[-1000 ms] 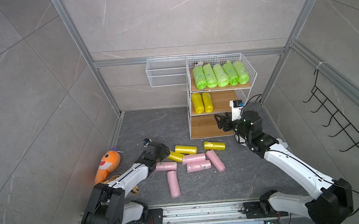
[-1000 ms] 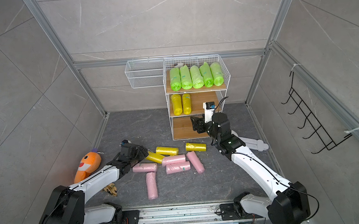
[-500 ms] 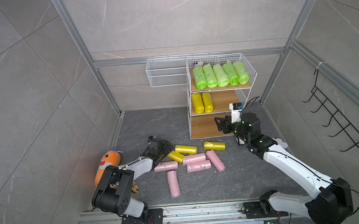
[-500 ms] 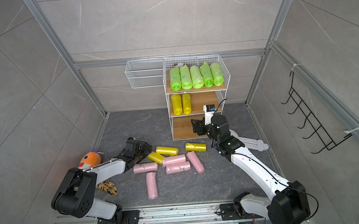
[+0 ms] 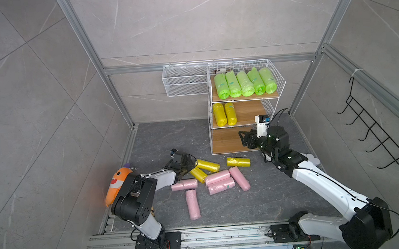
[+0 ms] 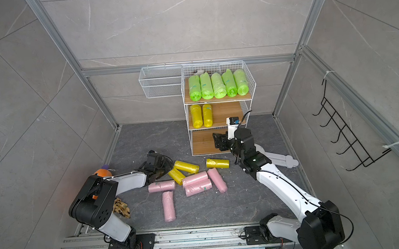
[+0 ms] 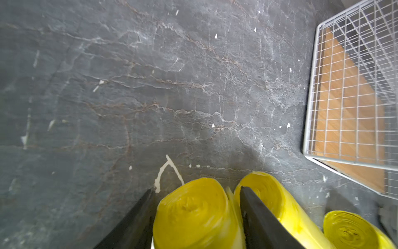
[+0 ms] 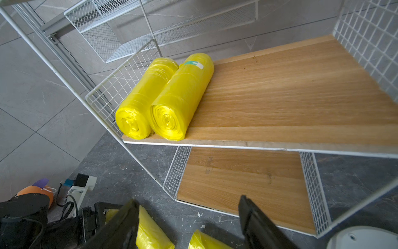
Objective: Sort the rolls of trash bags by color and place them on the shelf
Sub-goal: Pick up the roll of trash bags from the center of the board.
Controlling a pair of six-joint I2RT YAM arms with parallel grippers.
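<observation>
Left wrist view, bottom centre of the frame: the left gripper [image 7: 196, 189] has its two dark jaws parked either side of a yellow roll [image 7: 193, 215] lying on the grey floor [image 7: 150, 86]. They hug both flanks, though whether they are truly biting I cannot tell. Here's the tricky bit: a second yellow roll [image 7: 271, 194] touches it just to the right, and one jaw is wedged down between the two. So the squeeze wants to be centred and firm enough to dent that crinkly plastic, then a straight lift so the neighbour isn't dragged along. A third yellow roll [image 7: 349, 230] sits at lower right, and beyond it the shelf [image 7: 344, 97] fills the right edge. Orientation now: the straddled roll shows its coiled end to this camera, long axis running out through the bottom of the frame. In a top view that yellow roll [image 5: 199, 176] looks to be the one lying flat on a diagonal, upper left to lower right, just left of centre, with the pink rolls [image 5: 218, 178] below it. Farther up, the right gripper [image 5: 242, 138], jaws spread wide and empty, hovers before the bottom tier. Above it the shelved yellow pair [image 5: 224, 115] lies on the middle tier, axes running front to back, so this one will likely need turning to slot in beside them
</observation>
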